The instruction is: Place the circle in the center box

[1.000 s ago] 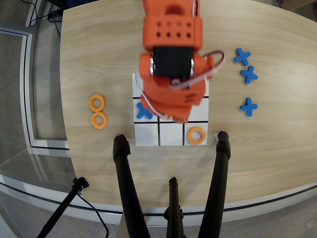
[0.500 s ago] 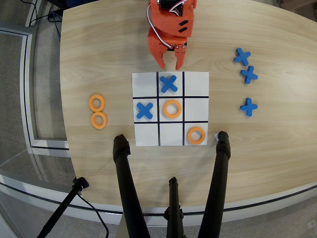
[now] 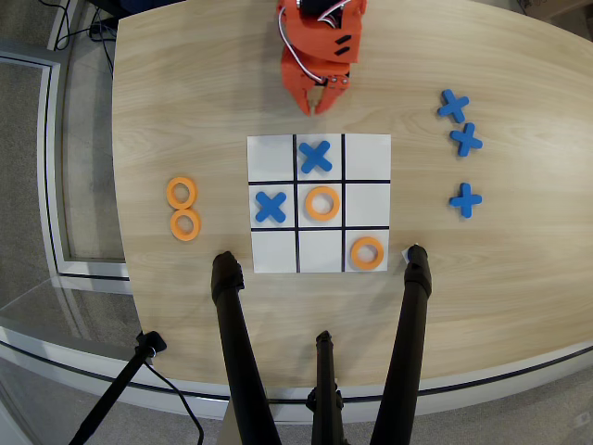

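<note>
An orange ring [image 3: 321,203] lies flat in the center box [image 3: 321,184] of the white 3x3 board [image 3: 366,158]. A second orange ring [image 3: 367,253] lies in the bottom right square. Two more orange rings [image 3: 182,193] [image 3: 185,224] lie on the wooden table left of the board. Blue crosses sit in the top middle square [image 3: 316,157] and the middle left square [image 3: 270,206]. My orange gripper [image 3: 321,108] is at the top of the view, just above the board's top edge. Its fingers are together and hold nothing.
Three spare blue crosses [image 3: 452,105] [image 3: 466,140] [image 3: 465,199] lie on the table right of the board. Black tripod legs [image 3: 236,334] [image 3: 408,334] stand on the table at the board's lower edge. The table edge curves along the left side.
</note>
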